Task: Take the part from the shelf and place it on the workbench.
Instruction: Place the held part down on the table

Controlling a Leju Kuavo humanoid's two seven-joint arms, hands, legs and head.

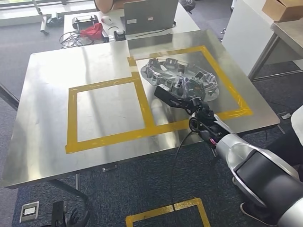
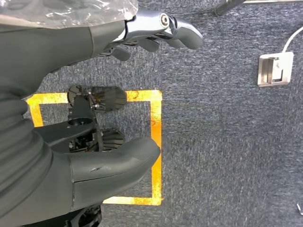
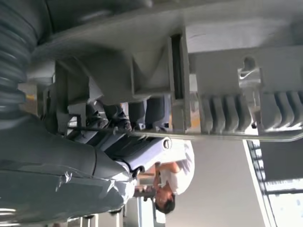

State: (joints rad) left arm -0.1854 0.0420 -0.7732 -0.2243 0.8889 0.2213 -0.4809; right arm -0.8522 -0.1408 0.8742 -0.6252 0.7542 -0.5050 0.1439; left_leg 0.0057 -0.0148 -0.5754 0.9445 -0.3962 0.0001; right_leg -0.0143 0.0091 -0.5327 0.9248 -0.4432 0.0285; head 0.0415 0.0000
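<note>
The part (image 1: 178, 78), a grey metal casting with ribs and holes, is held in my right hand over the steel workbench (image 1: 46, 118) inside the right yellow-taped square. My right hand (image 1: 178, 97) is at the part's near edge, with its dark fingers (image 1: 165, 92) lying against that rim. In the right wrist view the part's ribbed side (image 3: 221, 61) looms close, and the thumb (image 3: 71, 179) stands apart from the fingers with the part between them. My left hand (image 2: 42, 94) hangs over the carpet, holding nothing, fingers (image 2: 171, 30) spread from the thumb; it also appears at the bottom (image 1: 73, 217).
A second taped square (image 1: 107, 113) lies left of the part. Behind the workbench a desk carries a laptop (image 1: 150, 15), a red item (image 1: 91, 30) and cables. Another table (image 1: 286, 33) stands at right. A person (image 1: 297, 124) is close by my right arm. Floor socket (image 1: 29, 211).
</note>
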